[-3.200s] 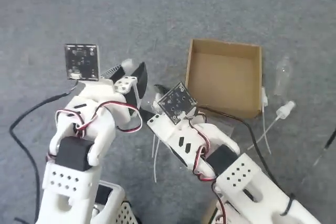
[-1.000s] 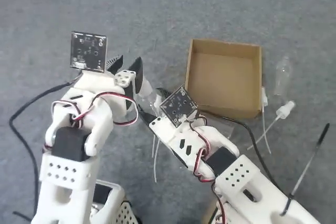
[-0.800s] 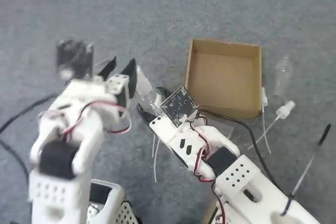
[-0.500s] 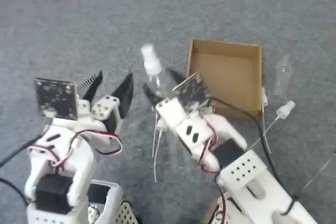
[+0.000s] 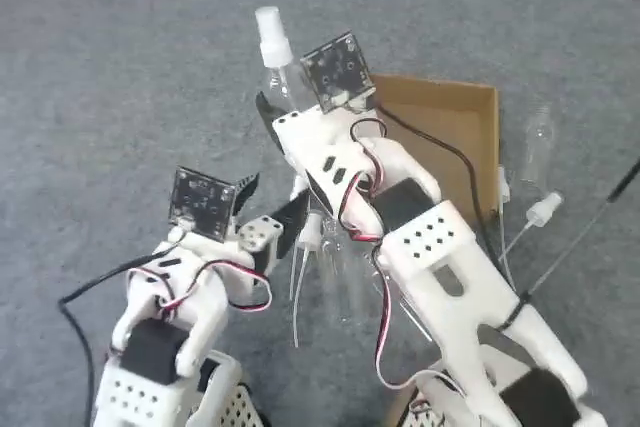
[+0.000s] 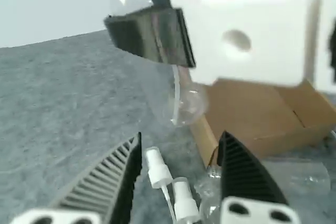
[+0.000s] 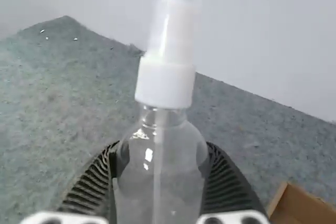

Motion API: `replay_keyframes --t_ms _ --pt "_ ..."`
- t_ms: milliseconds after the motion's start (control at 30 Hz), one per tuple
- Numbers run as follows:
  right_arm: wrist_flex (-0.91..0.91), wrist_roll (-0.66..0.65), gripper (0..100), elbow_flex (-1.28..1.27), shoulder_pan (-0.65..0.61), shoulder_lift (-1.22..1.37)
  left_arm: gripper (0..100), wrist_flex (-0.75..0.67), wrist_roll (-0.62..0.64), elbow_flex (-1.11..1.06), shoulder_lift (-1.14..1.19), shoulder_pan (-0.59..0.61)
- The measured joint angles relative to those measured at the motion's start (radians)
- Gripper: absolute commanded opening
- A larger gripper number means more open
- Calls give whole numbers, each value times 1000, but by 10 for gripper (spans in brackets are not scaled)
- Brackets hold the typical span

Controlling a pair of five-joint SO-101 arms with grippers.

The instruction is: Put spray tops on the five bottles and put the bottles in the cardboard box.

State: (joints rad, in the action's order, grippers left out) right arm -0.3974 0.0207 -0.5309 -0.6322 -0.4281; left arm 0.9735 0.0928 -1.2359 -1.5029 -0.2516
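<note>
My left jaws (image 5: 272,209) sit close to me, well above the bench (image 5: 120,97). They stand wide apart with nothing in them. Just past them lie two loose spray tops (image 6: 157,165) and some clear bottles (image 5: 340,282) with no tops on.

Further out, my right jaws (image 7: 160,184) are closed around a bottle (image 7: 160,161), up in the air just beside the cardboard box (image 5: 470,147). Its spray top (image 7: 167,77) is on. On the far side of the box lie a bare bottle (image 5: 538,142) and two more tops.

So I think one bottle of five is ready, and it is not in the box yet. The others need tops, and all five need to go in.

My right arm (image 5: 430,247) covers much of the box, so I cannot be sure what is inside. The bottles under the arm are clear and hard to count.
</note>
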Motion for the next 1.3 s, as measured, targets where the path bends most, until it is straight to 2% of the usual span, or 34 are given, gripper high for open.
replay_keyframes --t_ms 133,300,667,900,1300 --pt "-101 15 6 9 0 -20 218 -64 -2 -46 -5 -9" --pt "-181 18 6 -57 0 -178 218 -91 -2 -55 -3 -15" --pt "-199 18 6 -170 8 -347 221 -94 -3 -55 -6 -23" --pt "-169 25 6 -170 0 -348 258 -74 -8 -55 -3 -92" --pt "-255 26 6 -170 -32 -439 258 -74 -8 -55 -3 -38"
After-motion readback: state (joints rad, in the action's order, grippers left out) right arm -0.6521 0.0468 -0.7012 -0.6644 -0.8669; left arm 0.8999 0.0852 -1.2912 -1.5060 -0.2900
